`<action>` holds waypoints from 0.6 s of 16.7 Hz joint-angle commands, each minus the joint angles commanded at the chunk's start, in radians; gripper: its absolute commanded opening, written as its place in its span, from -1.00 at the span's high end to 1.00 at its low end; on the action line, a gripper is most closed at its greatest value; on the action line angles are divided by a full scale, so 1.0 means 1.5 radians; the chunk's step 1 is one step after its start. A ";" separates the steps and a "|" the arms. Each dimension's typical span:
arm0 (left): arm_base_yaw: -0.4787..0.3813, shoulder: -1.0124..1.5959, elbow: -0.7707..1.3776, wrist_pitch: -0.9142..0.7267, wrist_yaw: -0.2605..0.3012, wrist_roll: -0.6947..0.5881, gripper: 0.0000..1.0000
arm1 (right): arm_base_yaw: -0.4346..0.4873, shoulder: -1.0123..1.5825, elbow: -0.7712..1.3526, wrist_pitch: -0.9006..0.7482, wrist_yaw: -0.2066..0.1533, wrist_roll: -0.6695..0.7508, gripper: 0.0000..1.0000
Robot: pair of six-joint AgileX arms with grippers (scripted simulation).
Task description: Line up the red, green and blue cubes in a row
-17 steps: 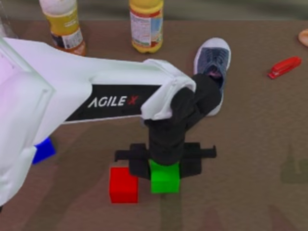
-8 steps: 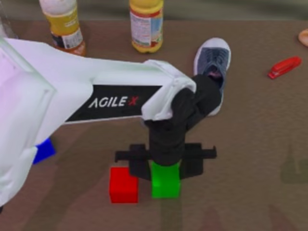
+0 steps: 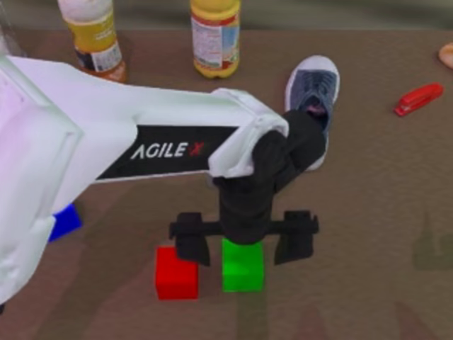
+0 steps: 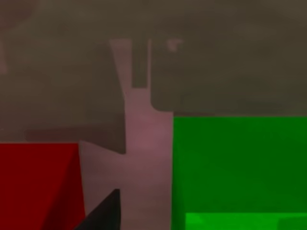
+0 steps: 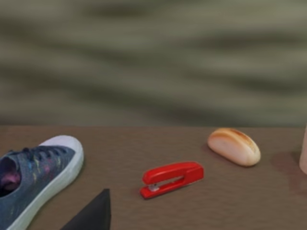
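A: Where were the cubes?
B: Green cube (image 3: 242, 266) sat beside red cube (image 3: 176, 273), apart. Blue cube (image 3: 66, 221) was half hidden under the arm.
A: The left hand (image 3: 243, 244)?
B: Wide open over green, holding nothing.

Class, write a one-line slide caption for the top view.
Left gripper open above the green cube, red cube just beside it, blue cube apart at the table's left.
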 joint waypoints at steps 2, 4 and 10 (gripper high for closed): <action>0.000 0.000 0.000 0.000 0.000 0.000 -1.00 | 0.000 0.000 0.000 0.000 0.000 0.000 -1.00; 0.001 0.000 0.000 0.000 0.000 0.000 -1.00 | 0.000 0.000 0.000 0.000 0.000 0.000 -1.00; 0.009 -0.031 0.073 -0.111 0.000 -0.004 -1.00 | 0.000 0.000 0.000 0.000 0.000 0.000 -1.00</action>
